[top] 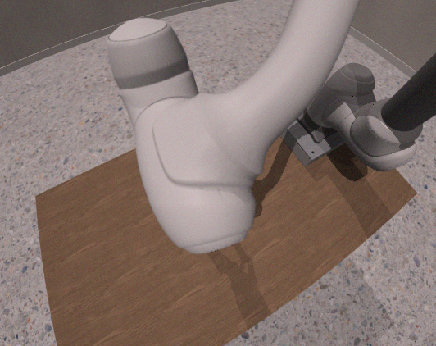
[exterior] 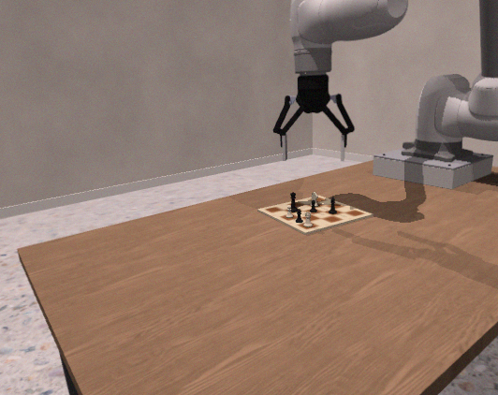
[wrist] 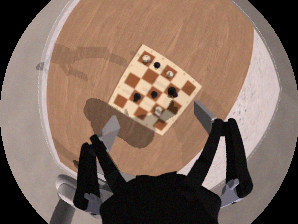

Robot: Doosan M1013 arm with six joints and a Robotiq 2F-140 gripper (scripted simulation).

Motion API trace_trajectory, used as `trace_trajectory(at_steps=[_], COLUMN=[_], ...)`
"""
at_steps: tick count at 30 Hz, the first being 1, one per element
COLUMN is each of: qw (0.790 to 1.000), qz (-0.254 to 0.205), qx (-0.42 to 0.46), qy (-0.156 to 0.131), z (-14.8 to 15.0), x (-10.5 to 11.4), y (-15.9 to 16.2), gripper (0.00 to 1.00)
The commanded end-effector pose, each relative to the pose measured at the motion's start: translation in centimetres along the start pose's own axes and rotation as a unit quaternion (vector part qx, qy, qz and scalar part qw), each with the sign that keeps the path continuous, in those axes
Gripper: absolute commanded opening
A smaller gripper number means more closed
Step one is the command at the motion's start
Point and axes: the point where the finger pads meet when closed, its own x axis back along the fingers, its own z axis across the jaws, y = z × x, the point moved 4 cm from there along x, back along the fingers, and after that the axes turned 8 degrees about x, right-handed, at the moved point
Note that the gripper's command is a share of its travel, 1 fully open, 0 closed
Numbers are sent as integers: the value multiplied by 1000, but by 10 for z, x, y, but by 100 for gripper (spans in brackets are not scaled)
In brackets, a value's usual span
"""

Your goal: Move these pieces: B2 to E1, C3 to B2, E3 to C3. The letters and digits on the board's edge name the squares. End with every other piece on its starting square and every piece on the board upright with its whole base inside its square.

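Jaws spread wide, high above board (exterior: 346, 216).

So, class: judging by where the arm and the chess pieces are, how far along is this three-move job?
Nothing looks done: the black two-finger gripper hangs wide open and empty, high above the small checkered chessboard. Nothing is in hand. The black and white chess pieces stand on the board, but the square labels are too small to read, so all three moves should be counted as still to do.
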Motion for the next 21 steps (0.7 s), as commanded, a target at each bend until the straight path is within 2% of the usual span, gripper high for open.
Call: trace_trajectory(at_steps=[1,11,21], qw=[1000,1000,1000], qz=[0,0,0], qx=[0,0,0], qy=[0,0,0], z=[0,0,0], x=[8,41,45], y=[0,0,0], gripper=[100,100,100])
